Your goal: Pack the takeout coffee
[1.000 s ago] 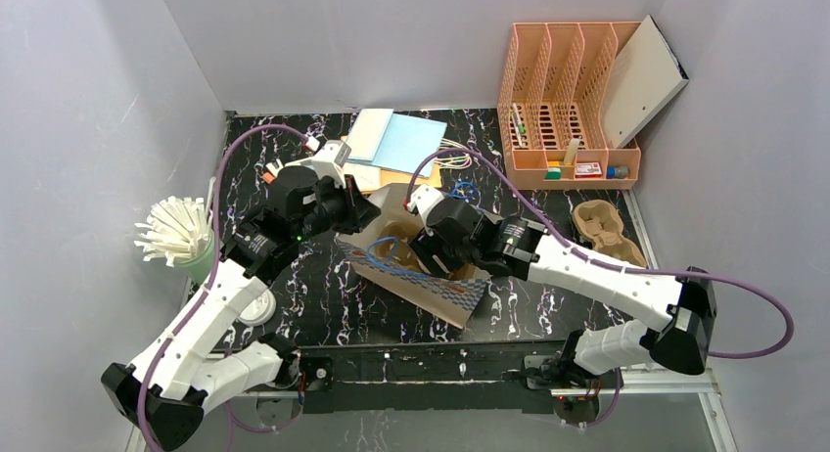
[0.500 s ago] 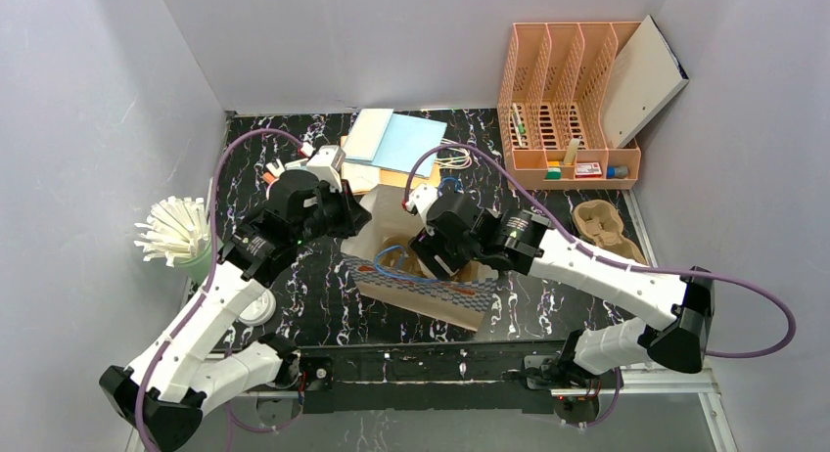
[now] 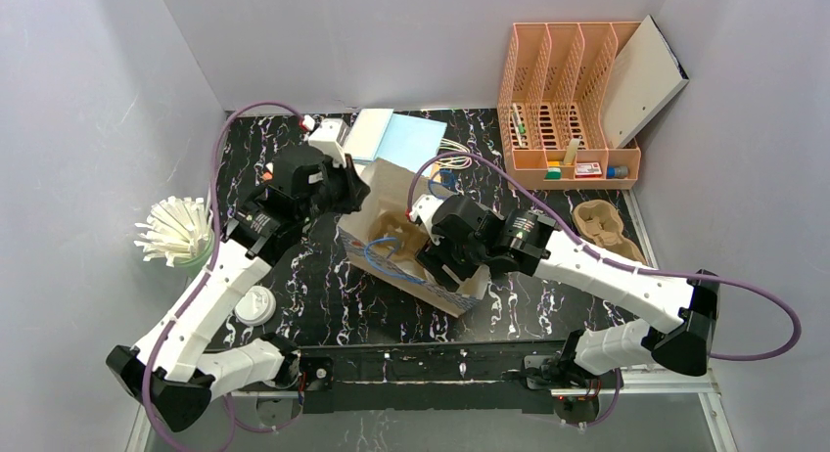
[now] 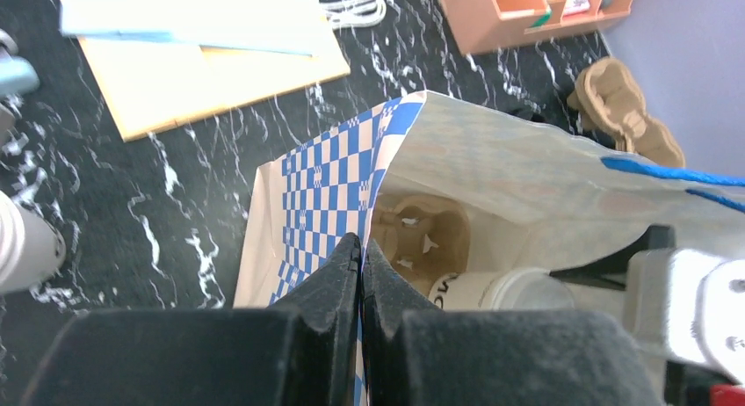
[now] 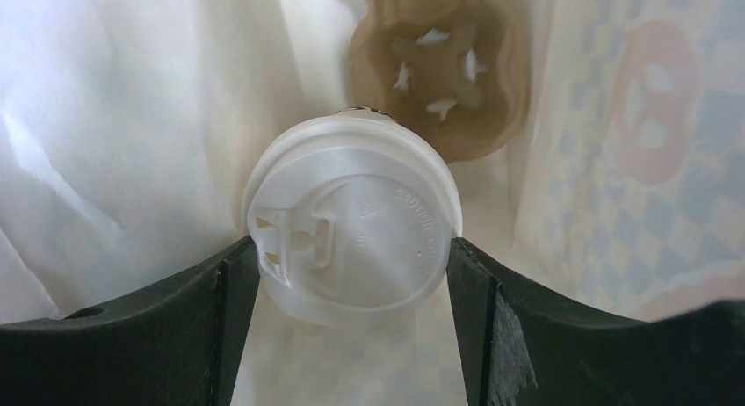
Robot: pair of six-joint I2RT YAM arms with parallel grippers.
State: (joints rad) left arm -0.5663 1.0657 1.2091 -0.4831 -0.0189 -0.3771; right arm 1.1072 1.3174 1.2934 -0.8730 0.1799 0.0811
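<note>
Left gripper (image 4: 361,241) pinching bag (image 4: 492,160) edge, right gripper (image 5: 351,258) inside it, clasping takeout coffee (image 5: 351,214)

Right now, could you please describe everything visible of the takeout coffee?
The takeout coffee shows mostly its lid: round, white, glossy plastic with a raised rim, a sip tab and embossed lettering. The cup body is partly hidden beneath. It is inside the paper bag, clamped at the lid's edge by the right hand, one dark finger touching each side. A brown pulp carrier lies beyond it, deeper in the bag; whether they touch is unclear.
</note>
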